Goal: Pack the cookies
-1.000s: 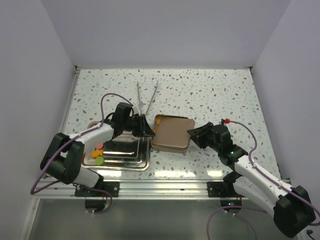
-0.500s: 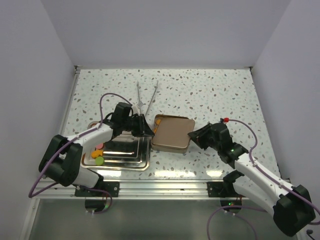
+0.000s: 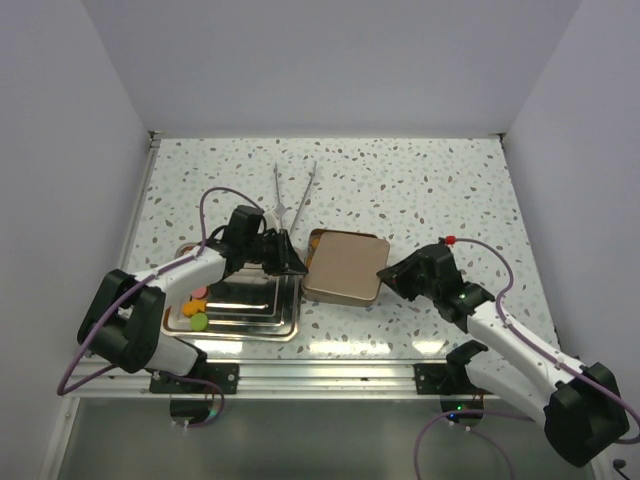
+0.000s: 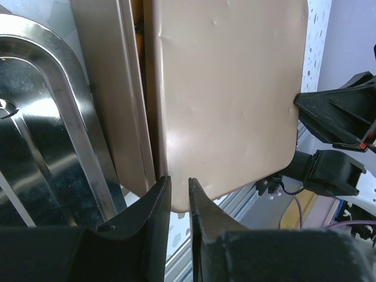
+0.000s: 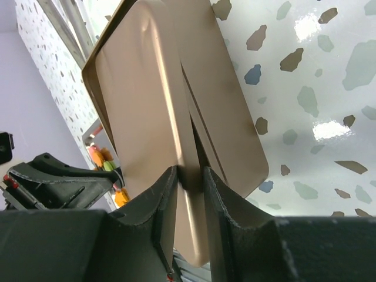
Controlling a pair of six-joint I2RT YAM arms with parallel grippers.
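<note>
Speckled desk (image 3: pixel 420 190) carries a steel tray (image 3: pixel 250 318) with a gold tin just beside it, its lid (image 3: pixel 345 268) on top. The right claw (image 5: pixel 189 176) pinches the lid's right rim. The left claw (image 4: pixel 174 197), nearly closed, sits at the lid's left corner, but I cannot tell whether it grips. Several cookies (image 3: pixel 195 308) lie in the tray's near-left corner. Lid handling seems in hand, and the next move calls for keeping it level.

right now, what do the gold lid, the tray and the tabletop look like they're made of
The tin lid looks like thin sheet metal with a satin gold-tan coat: soft sheen, shallow dents. The tray looks like polished stainless steel: mirror-bright reflections, stepped rim. The tabletop is glossy, white with speckled chips, terrazzo-like; stone or printed laminate, can't tell.
</note>
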